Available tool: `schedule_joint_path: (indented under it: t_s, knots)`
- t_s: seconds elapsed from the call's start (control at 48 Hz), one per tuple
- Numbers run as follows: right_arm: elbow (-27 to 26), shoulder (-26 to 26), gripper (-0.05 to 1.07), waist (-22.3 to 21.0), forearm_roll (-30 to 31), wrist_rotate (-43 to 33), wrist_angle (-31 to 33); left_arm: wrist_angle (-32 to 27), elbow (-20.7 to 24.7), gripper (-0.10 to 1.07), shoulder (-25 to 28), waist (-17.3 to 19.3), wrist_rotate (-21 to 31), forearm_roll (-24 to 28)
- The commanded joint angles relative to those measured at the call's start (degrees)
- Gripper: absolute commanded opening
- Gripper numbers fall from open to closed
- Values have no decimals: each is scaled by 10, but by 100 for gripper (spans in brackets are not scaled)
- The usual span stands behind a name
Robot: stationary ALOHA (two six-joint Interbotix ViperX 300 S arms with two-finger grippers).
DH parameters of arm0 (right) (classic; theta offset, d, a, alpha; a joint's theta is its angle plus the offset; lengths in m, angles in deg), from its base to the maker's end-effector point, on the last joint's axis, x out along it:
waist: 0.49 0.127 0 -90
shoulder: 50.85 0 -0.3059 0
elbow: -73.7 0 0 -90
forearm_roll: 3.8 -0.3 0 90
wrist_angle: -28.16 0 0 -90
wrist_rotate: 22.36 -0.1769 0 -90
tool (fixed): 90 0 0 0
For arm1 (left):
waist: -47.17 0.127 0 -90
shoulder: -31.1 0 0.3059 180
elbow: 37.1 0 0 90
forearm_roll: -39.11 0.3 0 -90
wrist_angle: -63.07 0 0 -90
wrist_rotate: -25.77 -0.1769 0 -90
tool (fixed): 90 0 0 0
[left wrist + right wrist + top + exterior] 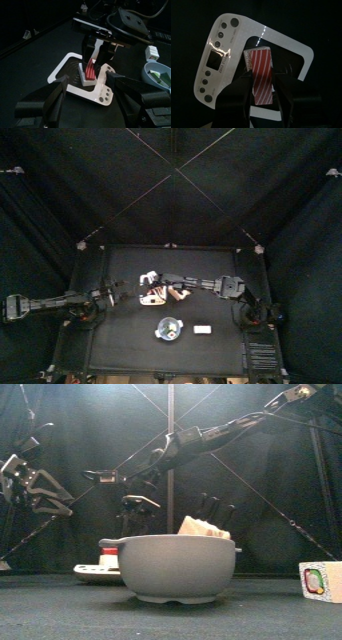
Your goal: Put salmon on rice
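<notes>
The right gripper (263, 100) straddled the salmon (260, 75), a red-and-white striped slab lying on a white rice block on a toy cooktop near the table's centre, its two jaws standing on either side of the piece; whether they pressed it or merely flanked it could not be told, and the slab appeared to rest on the rice. The left gripper (87, 82) hung at about nine o'clock from the cooktop, jaws wide and empty, looking on. Setting the salmon on the rice looked to be the step in hand. A grey bowl (168, 329) stood at roughly six o'clock from the cooktop, with a small white box (202, 329) just beside it; the rice itself was visible as the white block under the salmon. The next move would be to let go of the slab and leave it on the rice.
</notes>
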Motion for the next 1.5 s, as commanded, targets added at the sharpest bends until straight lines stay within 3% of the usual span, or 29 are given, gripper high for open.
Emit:
schedule_joint_path:
  t_s: [0.0, 0.208, 0.542, 0.708, 1.021, 1.188, 1.479]
  knots:
    - [-18, -12, 65, -1, -1, 2, 0, 3, 5, 95, 0, 2, -2, -1]
    - [-19, -12, 66, -1, -1, 1, 0, 3, 4, 95, 1, 2, -3, -1]
    - [-22, -11, 80, 0, -2, 0, 6, 3, 4, 95, 1, 2, -3, -1]
    - [-33, -12, 81, 0, -5, -2, 9, 3, 4, 95, 0, 2, -3, -1]
    - [-58, -21, 80, -2, -82, -4, 60, 3, 4, 95, 1, 2, -2, -1]
    - [-62, -23, 74, -4, -103, -7, 69, 3, 4, 95, 1, 2, -2, -1]
    - [-62, -23, 51, -12, -99, -13, 58, 3, 4, 95, 1, 2, -1, -1]
